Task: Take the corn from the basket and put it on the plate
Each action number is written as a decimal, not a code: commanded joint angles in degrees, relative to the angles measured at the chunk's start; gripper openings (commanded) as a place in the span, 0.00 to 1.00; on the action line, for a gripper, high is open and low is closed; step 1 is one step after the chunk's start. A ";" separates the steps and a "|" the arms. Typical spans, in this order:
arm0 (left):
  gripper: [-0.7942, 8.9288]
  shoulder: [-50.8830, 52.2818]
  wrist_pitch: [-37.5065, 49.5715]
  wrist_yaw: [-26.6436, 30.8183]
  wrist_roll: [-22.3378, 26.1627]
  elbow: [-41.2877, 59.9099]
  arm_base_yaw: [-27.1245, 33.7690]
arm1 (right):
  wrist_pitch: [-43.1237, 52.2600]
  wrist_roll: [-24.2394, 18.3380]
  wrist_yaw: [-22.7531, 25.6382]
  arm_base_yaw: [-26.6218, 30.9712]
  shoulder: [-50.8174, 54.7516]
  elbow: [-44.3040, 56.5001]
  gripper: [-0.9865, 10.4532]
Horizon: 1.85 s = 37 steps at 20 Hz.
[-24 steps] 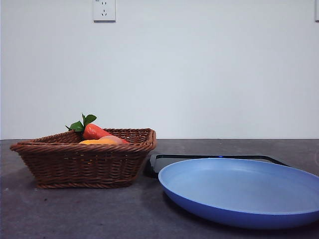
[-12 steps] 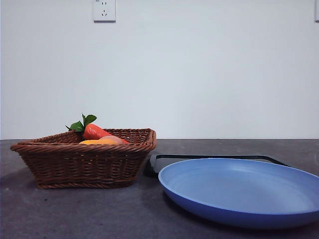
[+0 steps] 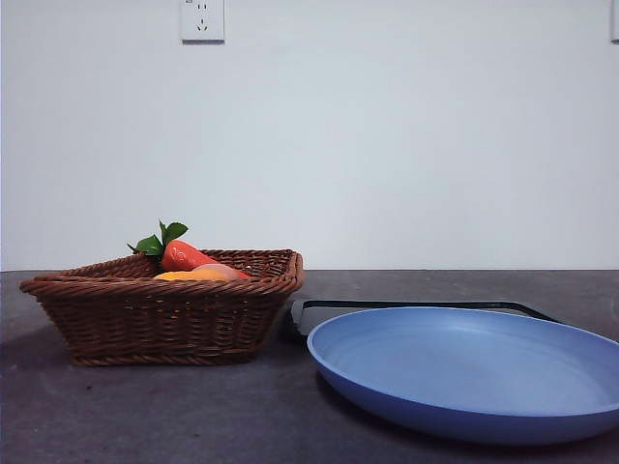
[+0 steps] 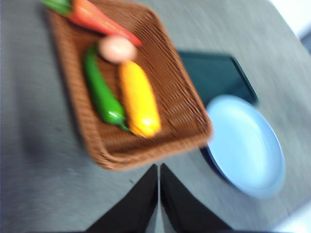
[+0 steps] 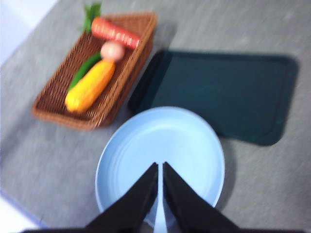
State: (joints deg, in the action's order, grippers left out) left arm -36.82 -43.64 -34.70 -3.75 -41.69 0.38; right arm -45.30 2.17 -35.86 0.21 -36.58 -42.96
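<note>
White wall with a socket (image 3: 202,19) high up stands behind a dark grey table (image 3: 193,416). On the table sits the brown wicker basket (image 3: 164,314), and beside it the blue plate (image 3: 474,372), whose rim partly overlaps a flat black tray (image 5: 228,94) lying behind it. The corn (image 4: 139,98) lies inside the basket, lengthwise along the woven bottom, with a green pepper (image 4: 102,92) just beside it on one flank. A small pinkish round item (image 4: 117,48) rests at one end of the corn, touching or nearly touching it, and a red carrot (image 4: 99,18) with green leaves lies across the far end of the basket; from the front, only the carrot, its leaves, part of the pinkish item and a sliver of orange-yellow show above the rim. The left gripper (image 4: 159,170) hangs above the table just outside the basket's near edge, its two black jaws pressed together and holding nothing. The right gripper (image 5: 160,170) hangs over the plate, jaws likewise closed and empty. Both wrist views are blurred.
</note>
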 commanded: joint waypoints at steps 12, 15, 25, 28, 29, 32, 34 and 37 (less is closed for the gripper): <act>0.51 -4.46 1.68 -0.22 3.78 -1.11 -5.66 | -0.59 -2.64 3.78 -4.20 -4.07 -1.05 0.34; 0.51 -4.46 2.93 -0.22 2.84 -1.11 -5.66 | -0.61 -1.40 5.60 -4.20 -6.27 -1.05 0.34; 0.51 -4.46 2.93 -0.22 2.75 -1.11 -5.66 | 3.41 -0.66 7.76 -4.22 -27.93 -1.05 0.34; 0.51 -4.46 2.93 -0.22 2.64 -1.11 -5.66 | 6.88 -0.63 7.78 -4.22 -34.12 -1.05 0.32; 0.51 -4.46 2.93 -0.22 2.64 -1.11 -5.66 | 7.72 -0.61 7.72 -4.22 -35.95 -1.05 0.32; 0.51 -4.46 2.93 -0.22 2.64 -1.11 -5.66 | 9.60 -0.63 7.74 -4.22 -40.09 -1.05 0.32; 0.51 -4.46 2.93 -0.22 2.64 -1.11 -5.66 | 10.67 -0.63 7.72 -4.22 -42.25 -1.05 0.32; 0.51 -4.46 2.93 -0.22 2.64 -1.11 -5.66 | 11.67 -0.63 7.39 -4.28 -45.31 -1.05 0.29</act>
State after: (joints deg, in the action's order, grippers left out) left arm -40.93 -41.30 -34.72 -0.99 -41.89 -5.17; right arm -33.93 1.32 -28.34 -3.88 -80.93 -43.05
